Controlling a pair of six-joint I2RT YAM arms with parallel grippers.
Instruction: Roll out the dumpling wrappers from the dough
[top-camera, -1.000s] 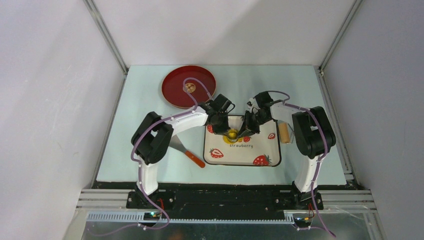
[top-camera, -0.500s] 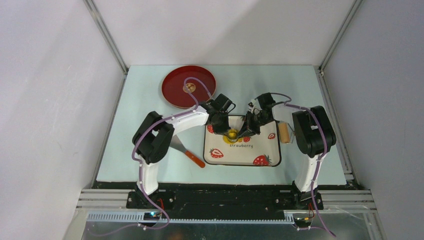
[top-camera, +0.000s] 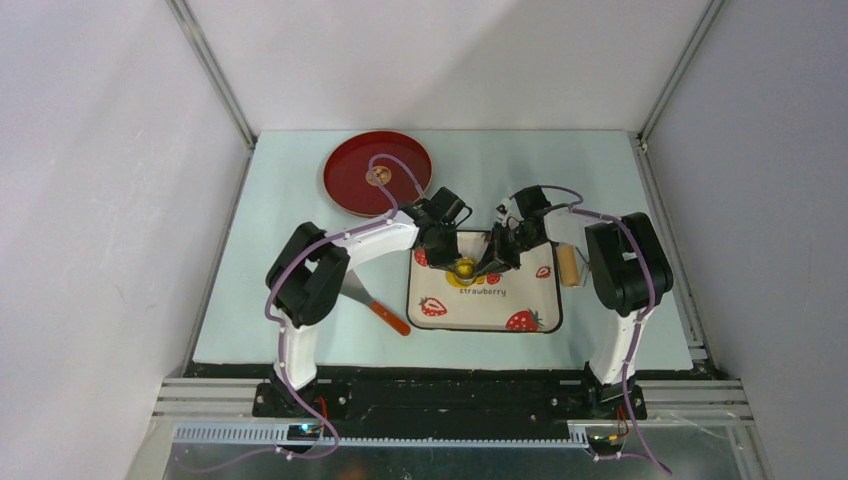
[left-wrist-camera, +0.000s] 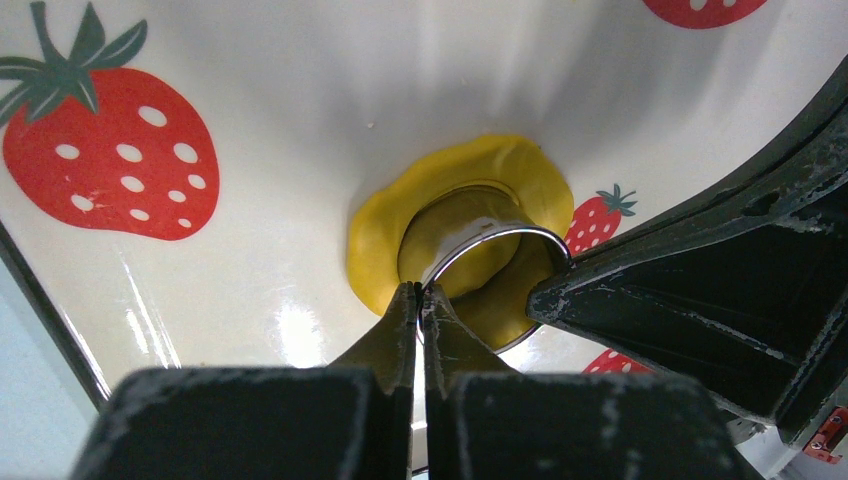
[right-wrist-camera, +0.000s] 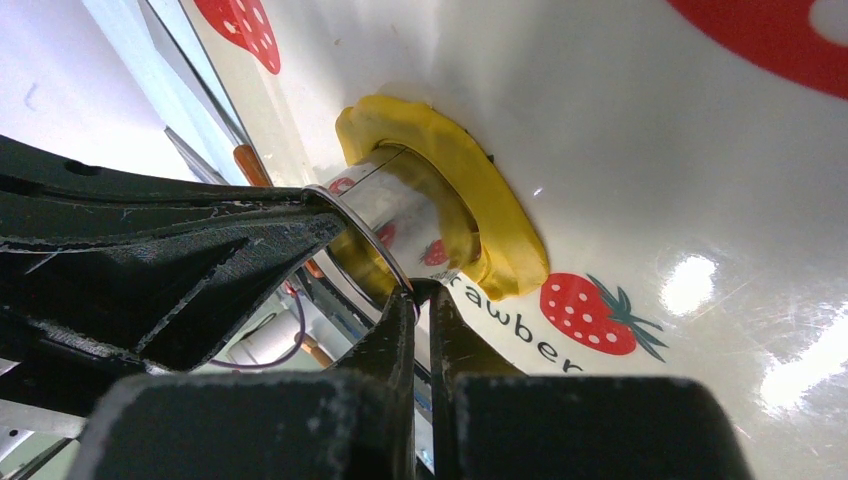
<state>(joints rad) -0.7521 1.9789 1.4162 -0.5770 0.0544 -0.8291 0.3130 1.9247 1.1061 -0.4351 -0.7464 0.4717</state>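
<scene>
The yellow dough (left-wrist-camera: 380, 240) lies flattened on the strawberry-printed board (top-camera: 500, 310). A metal ring cutter (left-wrist-camera: 500, 232) stands pressed into it, so the dough (right-wrist-camera: 470, 170) bulges round the ring (right-wrist-camera: 360, 215) like a collar. My left gripper (left-wrist-camera: 419, 292) is shut on the ring's thin rim at one side. On the opposite side of the rim my right gripper (right-wrist-camera: 422, 295) is shut too. In the top view the two grippers (top-camera: 452, 262) (top-camera: 482, 266) meet over the dough (top-camera: 465, 268). A small round tan-yellow disc (top-camera: 378, 176), perhaps a dumpling wrapper, lies on the red plate.
The red plate (top-camera: 350, 185) sits at the back left of the mat. A wooden roller (top-camera: 568, 266) lies right of the board, under the right arm. A spatula with an orange handle (top-camera: 375, 305) lies left of the board.
The right arm's wrist has shifted slightly. Both grippers stay shut on the cutter over the dough.
</scene>
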